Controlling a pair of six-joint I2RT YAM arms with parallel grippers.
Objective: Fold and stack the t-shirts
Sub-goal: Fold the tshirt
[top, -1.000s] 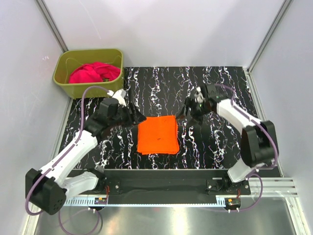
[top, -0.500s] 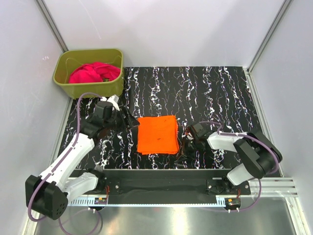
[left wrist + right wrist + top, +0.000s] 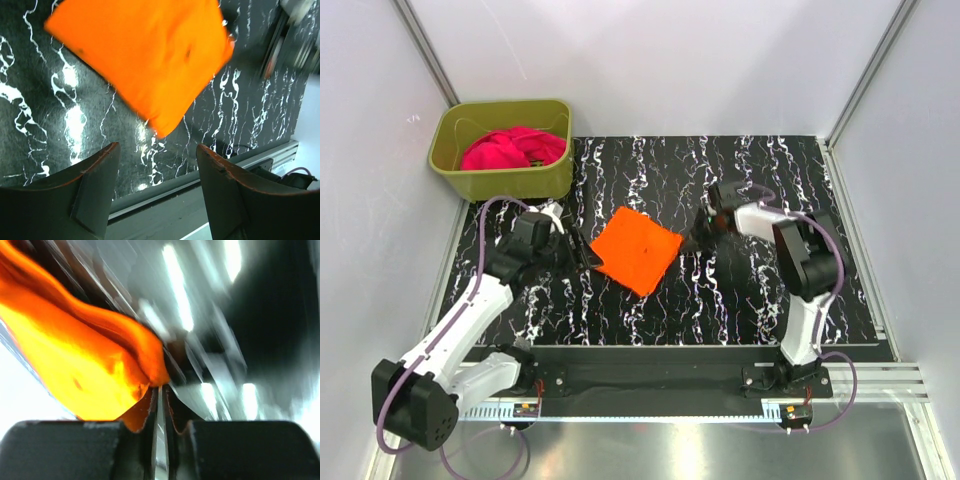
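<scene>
Surface: glossy black marble-pattern worktop (image 3: 750, 180) with white veining; lamp glare shows on it in the left wrist view.
Room: plain white panel walls (image 3: 670, 60) on three sides, aluminium corner posts (image 3: 425, 45).
Olive-green plastic tub (image 3: 500, 105) sits at the upper left of the top view, at the worktop's corner. A crumpled magenta-pink cloth t-shirt (image 3: 510, 148) lies inside it.
Bright orange folded cloth t-shirt (image 3: 637, 250) lies mid-frame on the worktop, turned corner-on like a diamond.
Left claw (image 3: 582, 252) is just beside its left corner, jaws released and apart, with nothing between them. In its wrist view the orange cloth fills the upper frame beyond the gap.
Right claw (image 3: 697, 233) is at the shirt's right corner. Its wrist view is blurred, but the jaws look clenched on a pinch of orange cloth.
</scene>
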